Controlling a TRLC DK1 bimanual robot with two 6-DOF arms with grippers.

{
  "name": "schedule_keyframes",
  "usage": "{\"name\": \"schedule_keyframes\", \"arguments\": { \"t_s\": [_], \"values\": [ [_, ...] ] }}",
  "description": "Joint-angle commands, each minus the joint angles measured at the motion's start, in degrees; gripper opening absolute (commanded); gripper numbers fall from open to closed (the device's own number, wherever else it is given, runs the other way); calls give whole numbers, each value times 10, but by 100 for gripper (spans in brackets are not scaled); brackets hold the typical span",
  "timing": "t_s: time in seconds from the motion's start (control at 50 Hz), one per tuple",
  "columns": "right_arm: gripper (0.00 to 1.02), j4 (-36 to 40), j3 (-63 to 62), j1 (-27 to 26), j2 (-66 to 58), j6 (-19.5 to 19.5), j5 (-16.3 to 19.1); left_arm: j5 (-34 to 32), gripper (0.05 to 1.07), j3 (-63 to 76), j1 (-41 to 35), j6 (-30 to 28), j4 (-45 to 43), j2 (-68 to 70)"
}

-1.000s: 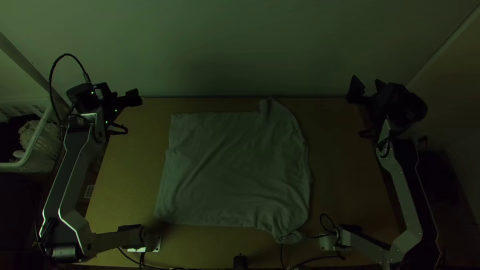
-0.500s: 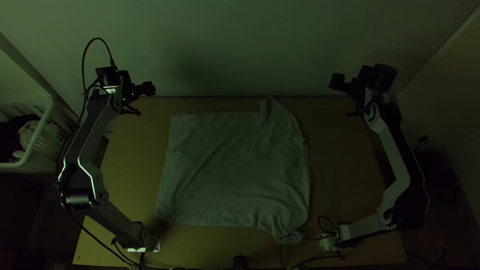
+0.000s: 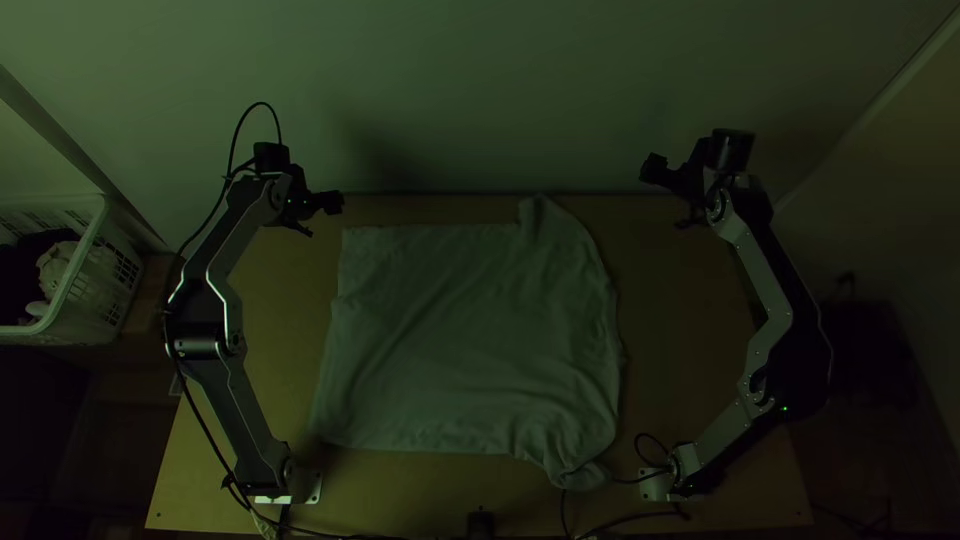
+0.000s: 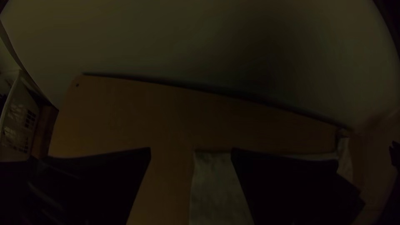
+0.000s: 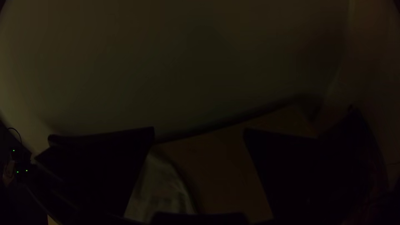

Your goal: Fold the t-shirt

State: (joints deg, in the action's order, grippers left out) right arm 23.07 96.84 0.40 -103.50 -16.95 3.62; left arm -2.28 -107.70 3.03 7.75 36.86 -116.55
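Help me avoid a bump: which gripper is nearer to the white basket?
Left. The left gripper hangs to the right of the basket; the right gripper is much farther off, beyond the far right part of the t-shirt.

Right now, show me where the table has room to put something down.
Two bare patches of table: between the shirt and the right arm, and a narrower one between the shirt and the left arm. It is crowded at the shirt's bunched near right corner, where cables run close by.
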Motion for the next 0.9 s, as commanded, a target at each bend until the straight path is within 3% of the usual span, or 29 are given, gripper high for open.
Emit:
{"name": "schedule_keyframes", "arguments": {
  "t_s": [0.0, 0.4, 0.52, 0.88],
  "values": [
    [98, 16, 22, 7, -28, -14, 2, 4, 96, -22, -5, 10, 5, -20],
    [98, 80, 69, 15, -90, -38, 3, 33, 95, -34, -29, -2, 1, -79],
    [98, 80, 70, 15, -96, -41, 3, 36, 80, -34, -33, -5, -2, -90],
    [98, 80, 70, 18, -104, -42, 3, 51, 79, -23, -32, -18, -16, -105]
  ]
}}
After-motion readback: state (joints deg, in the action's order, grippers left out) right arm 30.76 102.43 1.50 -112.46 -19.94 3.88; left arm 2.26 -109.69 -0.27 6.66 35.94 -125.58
